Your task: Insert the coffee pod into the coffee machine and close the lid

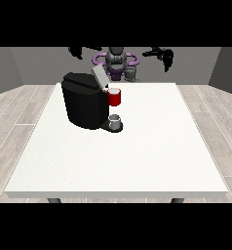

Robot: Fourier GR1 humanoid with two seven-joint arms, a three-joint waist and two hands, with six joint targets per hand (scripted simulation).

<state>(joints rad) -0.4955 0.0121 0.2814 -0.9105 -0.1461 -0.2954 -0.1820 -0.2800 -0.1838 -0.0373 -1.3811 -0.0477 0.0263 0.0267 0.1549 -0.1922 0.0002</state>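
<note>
A black coffee machine [83,105] stands on the white table [137,156], left of the middle. Its grey lid [99,75] is tilted up and open, above a red pod holder [114,97]. A small grey cup [115,121] sits on the machine's base. The hand at the view's left [76,52] and the hand at the view's right [164,55] hang raised above the far edge, both holding nothing, fingers relaxed.
The robot's torso [116,61] is behind the table's far edge. Bare table top stretches from the machine towards the near edge and the right side. Wooden floor surrounds the table.
</note>
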